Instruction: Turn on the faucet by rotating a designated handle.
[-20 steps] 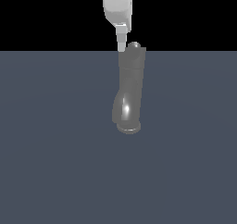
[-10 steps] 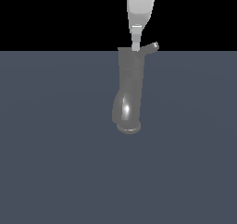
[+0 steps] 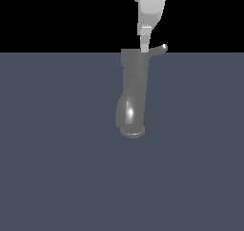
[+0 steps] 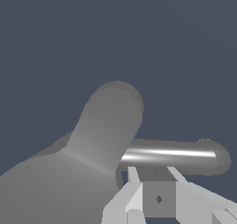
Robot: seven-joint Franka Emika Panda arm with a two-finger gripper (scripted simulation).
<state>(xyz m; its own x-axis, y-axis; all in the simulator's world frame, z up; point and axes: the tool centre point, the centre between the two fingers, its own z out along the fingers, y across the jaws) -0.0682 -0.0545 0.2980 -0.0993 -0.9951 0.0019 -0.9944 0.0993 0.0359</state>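
Gripper [image 3: 145,46] hides the handle's [image 3: 158,49] root on the faucet [image 3: 132,94]; its opening unclear

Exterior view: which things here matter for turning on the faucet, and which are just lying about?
For the job:
faucet
handle, sticking out toward the exterior view's right
tool, just above the cap beside the handle

Lying about:
nothing else shows, only the grey floor

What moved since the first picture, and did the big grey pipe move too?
The gripper slid toward the exterior view's right, and the handle swung out to that side with it; a second ago it barely showed. Nothing was grabbed that I can see. The faucet stayed put on the grey floor.
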